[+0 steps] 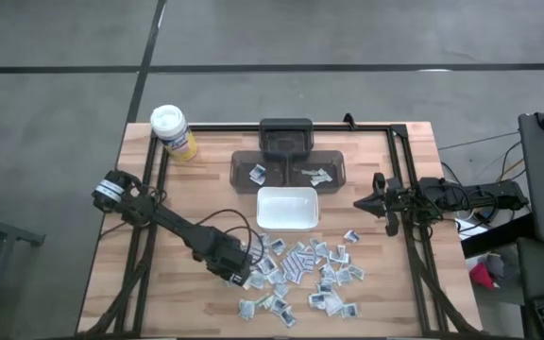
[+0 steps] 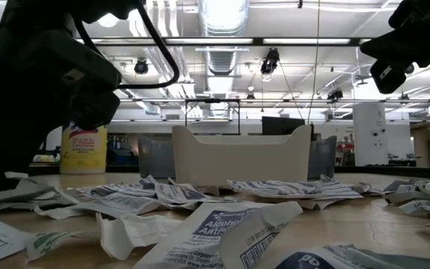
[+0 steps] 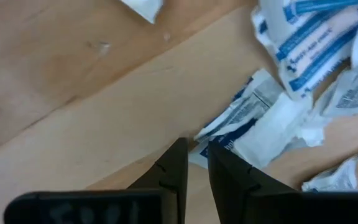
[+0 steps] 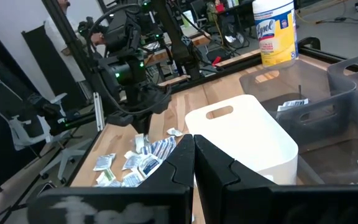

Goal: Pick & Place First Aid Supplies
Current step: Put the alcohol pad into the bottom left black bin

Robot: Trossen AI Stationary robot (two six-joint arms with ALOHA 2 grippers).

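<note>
The first aid supplies (image 1: 300, 269) are several small white and blue printed packets lying flat and scattered over the near middle of the wooden table. My left gripper (image 1: 245, 278) points steeply down at the pile's left edge. In the left wrist view its fingers (image 3: 197, 146) stand a narrow gap apart, just over the corner of a white and blue packet (image 3: 232, 130). My right gripper (image 1: 357, 202) waits at the table's right side, held level and shut (image 4: 194, 144), with nothing in it. My left gripper comes from above, slanting down, with its fingertips (image 3: 180, 149) at the corner (image 3: 202, 142) of a packet that lies flat on the table. Whether they touch it, I cannot tell.
A white tray (image 1: 287, 223) stands just beyond the pile. Behind it is a grey bin (image 1: 244, 175) with a few packets inside, and a dark box (image 1: 286, 135) farther back. A yellow canister with a white lid (image 1: 173, 132) stands at the far left. Bare wood lies left of the pile.
</note>
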